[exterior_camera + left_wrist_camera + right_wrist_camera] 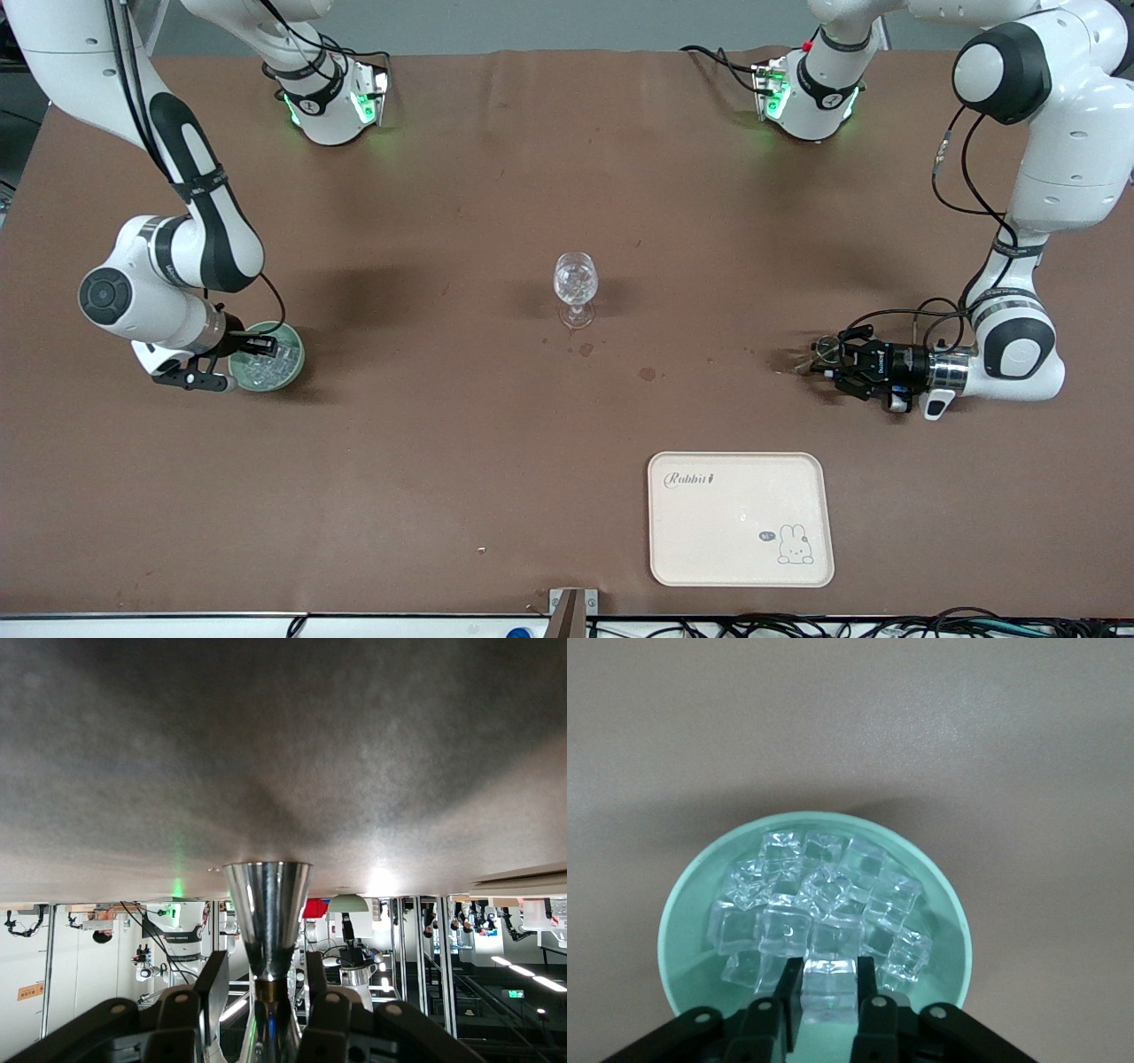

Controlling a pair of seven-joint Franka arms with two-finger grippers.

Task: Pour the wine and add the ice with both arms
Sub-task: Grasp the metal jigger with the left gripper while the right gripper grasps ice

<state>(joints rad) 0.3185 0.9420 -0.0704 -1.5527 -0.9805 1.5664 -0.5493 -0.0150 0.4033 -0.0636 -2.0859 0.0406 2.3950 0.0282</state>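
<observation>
While the right arm bends low at its end of the table, its right gripper (251, 353) dips into the green bowl (291, 357), fingers closed narrowly around one cube of the ice (829, 983) at the edge of the heap. If that slick cube is pinched off-centre it could squirt free on the lift, or knock a neighbouring cube over the bowl's rim. At the middle of the table stands the wine glass (576, 282), with a few dark spots on the cloth just nearer the front camera. A cream tray (741, 518) lies nearer still. Low at the other end, the left gripper (828, 357) is closing on a shiny metal measuring cup (267, 908) at its waist, standing upright on the table
</observation>
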